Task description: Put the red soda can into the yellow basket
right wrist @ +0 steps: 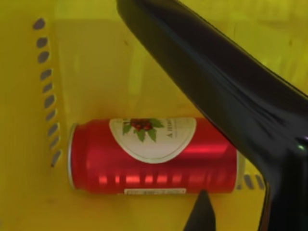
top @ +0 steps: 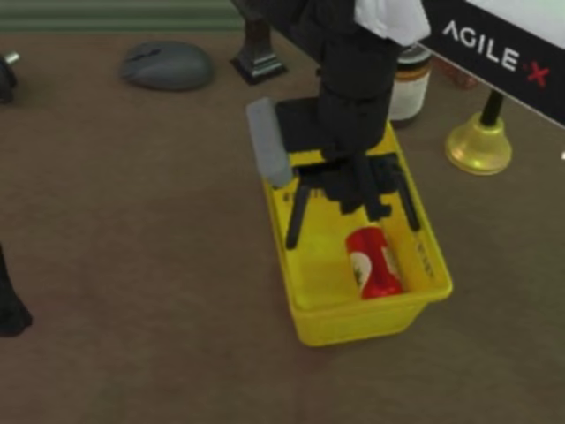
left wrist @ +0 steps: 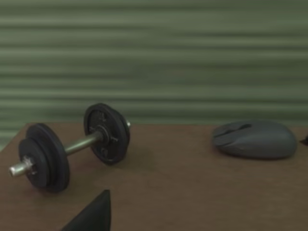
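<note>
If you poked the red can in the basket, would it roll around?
Probably a little. The red soda can lies on its round side on the yellow basket floor, so a nudge would likely roll it. The walls are close, so it should stop quickly. Its shiny skin looks slippery.

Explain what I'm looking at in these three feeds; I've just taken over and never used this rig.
Two AgileX robot arms work at a table. The top view looks down at an angle. The right gripper, fingers open, hangs over the yellow basket; the red soda can lies on its side inside, not held. The right wrist view looks down from that arm at the can on the basket floor. The left wrist view faces a dumbbell and a grey mouse; the left arm is parked at the table's left edge. A bell and a jar stand behind the basket.
</note>
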